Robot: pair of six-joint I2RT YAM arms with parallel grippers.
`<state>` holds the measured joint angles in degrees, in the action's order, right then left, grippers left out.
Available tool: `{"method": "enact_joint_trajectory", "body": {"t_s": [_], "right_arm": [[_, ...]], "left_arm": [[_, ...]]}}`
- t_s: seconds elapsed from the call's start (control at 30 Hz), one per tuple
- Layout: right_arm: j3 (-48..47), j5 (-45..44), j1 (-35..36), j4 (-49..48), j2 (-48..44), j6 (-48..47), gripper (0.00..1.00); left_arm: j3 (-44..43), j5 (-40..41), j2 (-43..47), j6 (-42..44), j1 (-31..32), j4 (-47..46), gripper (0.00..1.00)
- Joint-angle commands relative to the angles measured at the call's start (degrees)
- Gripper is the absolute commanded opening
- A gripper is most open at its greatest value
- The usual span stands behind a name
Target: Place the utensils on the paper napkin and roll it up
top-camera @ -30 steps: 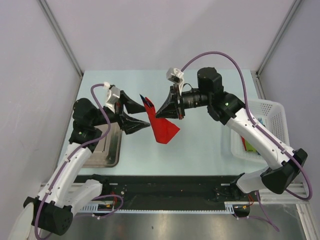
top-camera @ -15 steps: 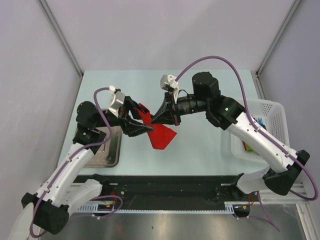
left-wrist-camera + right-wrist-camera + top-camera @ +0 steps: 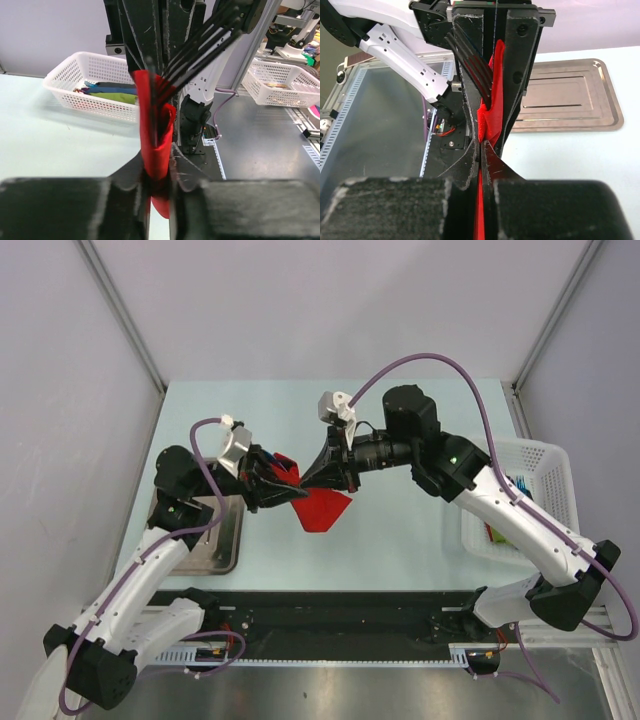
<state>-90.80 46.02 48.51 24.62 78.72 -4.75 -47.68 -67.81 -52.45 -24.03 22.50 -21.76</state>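
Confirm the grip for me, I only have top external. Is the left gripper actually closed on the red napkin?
Observer: Yes. The left wrist view shows the left gripper shut on the lower end of the paper napkin, which is folded into a narrow bundle.
Operator: Utensils inside?
Observer: Yes, the dark utensils stick out of its top end.
Operator: Right side?
Observer: The right wrist view shows the right gripper shut on a red edge of the napkin.
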Motion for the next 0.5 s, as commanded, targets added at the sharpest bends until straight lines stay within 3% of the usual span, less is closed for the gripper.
{"method": "enact_joint_trajectory", "body": {"t_s": [0.0,0.07,0.1,0.13,0.2,0.3,0.47], "right_arm": [[-2.5,-0.5,0.4,-2.3,-2.4,-1.5,0.0],[-2.4,-1.7,0.3,-1.9,-2.5,-1.1,0.01],[-2.3,-1.9,-0.2,-1.9,-2.5,-0.7,0.07],[-2.3,-1.9,-0.7,-1.9,-2.7,0.4,0.31],[-2.1,-1.9,-3.2,-0.6,-3.0,1.3,0.56],[-1.3,-1.6,-7.2,3.2,-4.4,1.7,0.74],[3.3,-0.4,-11.1,8.7,-8.4,-1.1,0.77]], "left_arm": [[0.0,-0.9,1.0,-0.8,0.4,-2.8,0.13],[0.0,-1.0,0.9,-0.8,0.3,-2.8,0.02],[0.1,-1.1,0.9,-0.8,0.3,-2.6,0.0],[0.2,-1.1,0.8,-0.8,0.1,-2.5,0.0],[0.5,-0.6,0.5,-1.6,-0.4,-3.1,0.0],[0.1,0.0,-0.2,-2.9,-1.0,-4.3,0.0],[-1.2,0.8,-2.0,-4.4,-1.4,-6.1,0.0]]}}
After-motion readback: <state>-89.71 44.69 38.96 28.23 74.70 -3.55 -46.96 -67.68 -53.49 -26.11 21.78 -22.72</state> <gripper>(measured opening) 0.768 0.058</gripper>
